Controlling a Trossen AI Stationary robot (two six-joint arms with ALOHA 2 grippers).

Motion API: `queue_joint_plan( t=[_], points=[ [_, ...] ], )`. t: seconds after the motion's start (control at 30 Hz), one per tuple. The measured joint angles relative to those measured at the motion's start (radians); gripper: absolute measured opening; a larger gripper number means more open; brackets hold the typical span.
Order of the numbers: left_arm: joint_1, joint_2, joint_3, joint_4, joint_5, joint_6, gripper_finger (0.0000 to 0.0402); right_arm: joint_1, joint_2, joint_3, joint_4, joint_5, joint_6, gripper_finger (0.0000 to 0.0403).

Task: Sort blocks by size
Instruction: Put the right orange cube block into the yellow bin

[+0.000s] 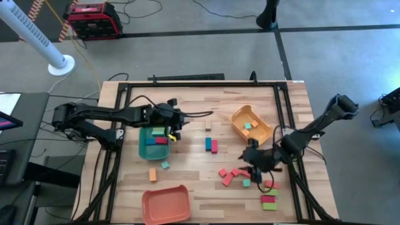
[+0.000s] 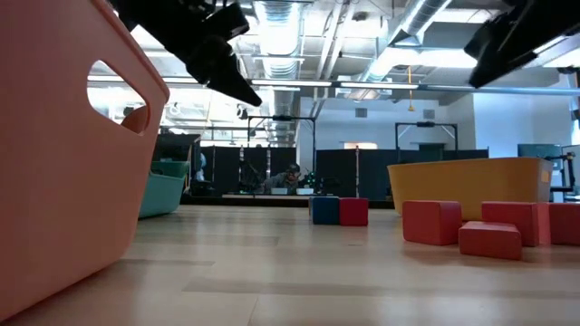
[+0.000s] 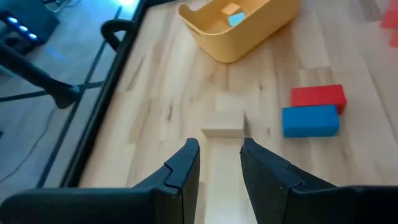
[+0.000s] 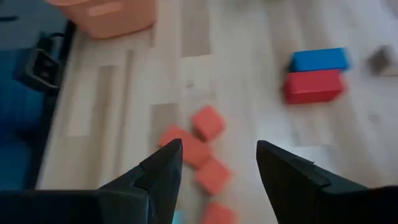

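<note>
Wooden blocks lie scattered on the table. My left gripper (image 1: 175, 123) hangs open and empty just past the far right corner of the green tray (image 1: 145, 150), which holds a few blocks (image 1: 160, 140). Its wrist view shows a pale wooden block (image 3: 222, 124) beyond the fingertips, and a blue block (image 3: 310, 120) beside a red one (image 3: 318, 97). My right gripper (image 1: 255, 161) is open and empty, above and to the right of a cluster of red blocks (image 1: 227, 175), which also shows in its wrist view (image 4: 198, 148).
The yellow-orange tray (image 1: 265, 132) at the far right holds a teal and two orange blocks. The salmon tray (image 1: 165, 204) stands at the near edge. An orange (image 1: 152, 174) and a teal block (image 1: 165, 165) lie near the green tray. Red and green blocks (image 1: 269, 201) lie near right.
</note>
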Motion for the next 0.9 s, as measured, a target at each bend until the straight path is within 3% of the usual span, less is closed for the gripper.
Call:
queue_joint_plan(
  t=[0.37, 0.63, 0.9],
  points=[
    [-0.090, 0.000, 0.000, 0.006, 0.019, -0.081, 0.0110, 0.093, 0.235, 0.000, 0.085, -0.005, 0.193, 0.0235],
    [-0.145, 0.000, 0.000, 0.032, 0.019, -0.121, 0.0110, 0.062, 0.334, 0.001, 0.079, -0.002, 0.221, 0.0235],
    [-0.179, 0.000, 0.000, 0.033, 0.018, -0.139, 0.0110, 0.023, 0.432, 0.079, -0.047, 0.001, 0.181, 0.0235]
  ],
)
